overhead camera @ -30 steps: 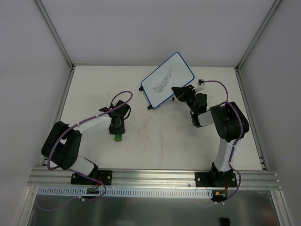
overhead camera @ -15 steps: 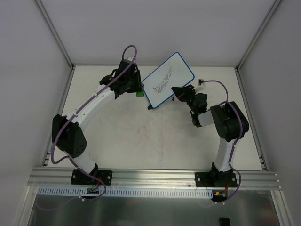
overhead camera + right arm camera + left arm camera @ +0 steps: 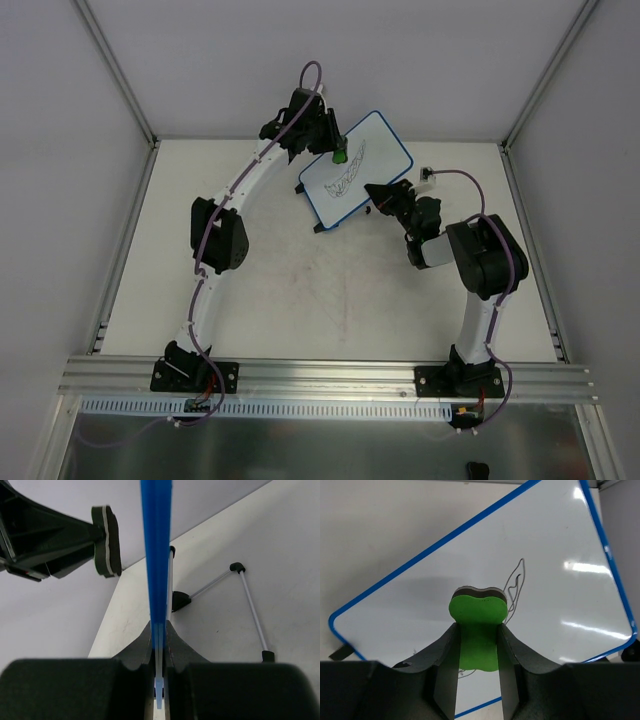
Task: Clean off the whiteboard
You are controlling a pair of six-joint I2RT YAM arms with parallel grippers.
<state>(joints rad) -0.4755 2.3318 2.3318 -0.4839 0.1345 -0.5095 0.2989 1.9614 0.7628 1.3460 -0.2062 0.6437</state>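
Observation:
The whiteboard (image 3: 355, 168), white with a blue frame, stands tilted at the far middle of the table with a black scribble (image 3: 345, 180) on it. My right gripper (image 3: 378, 192) is shut on its right edge, seen edge-on in the right wrist view (image 3: 156, 555). My left gripper (image 3: 338, 148) is shut on a green eraser (image 3: 478, 630) and holds it just over the board's upper left face (image 3: 560, 580), next to the scribble's thin upper loop (image 3: 516, 580). I cannot tell whether the eraser touches the board.
The board's wire stand (image 3: 250, 605) with black feet rests on the table behind it. White walls close the cell at the back and sides. The left arm (image 3: 225, 215) stretches far across the left half of the table.
My left arm has swung from the table's left middle up to the board, carrying the green eraser onto its upper left face. The right gripper and board have stayed put.

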